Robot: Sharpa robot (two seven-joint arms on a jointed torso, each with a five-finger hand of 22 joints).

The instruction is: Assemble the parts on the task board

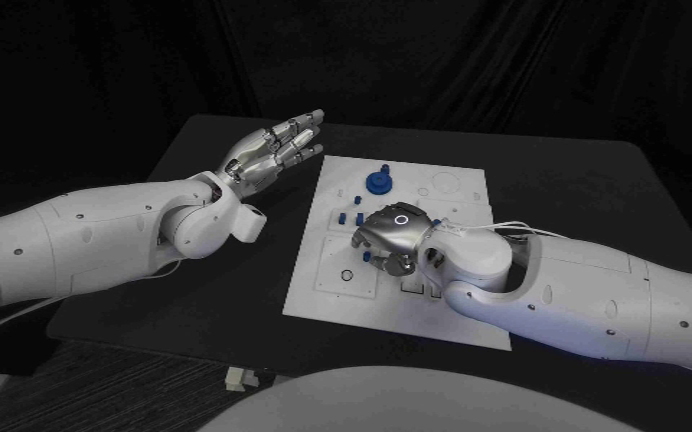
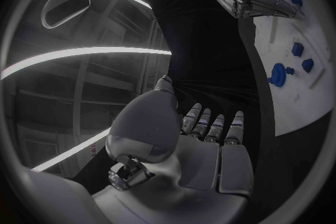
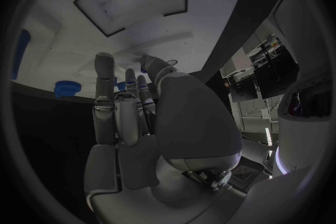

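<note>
Two white arms reach over the black table (image 1: 216, 292), one from each side. Nearest, the right hand (image 1: 397, 240) hangs low over the middle of the white task board (image 1: 325, 282), knuckles up and fingers curled down toward the plate. From the head view I cannot tell whether it holds anything; in its own wrist view the fingers (image 3: 105, 95) are bent and close together, pointing at the board's surface, with bits of blue visible between them. Just beyond those fingertips a round blue part (image 3: 67, 88) sits at the board's edge.

A little further out, small blue parts (image 1: 342, 218) lie on the board just to the left of the right hand. Past them, near the far edge, a larger round blue part lies flat with a small peg beside it. The left wrist view shows that same piece (image 2: 278, 75) with two smaller blue blocks (image 2: 302, 56) beside it.

Off the board's far left corner, the left hand (image 1: 271, 150) hovers above the bare table, fingers stretched out straight and slightly spread, holding nothing, well apart from every part.
</note>
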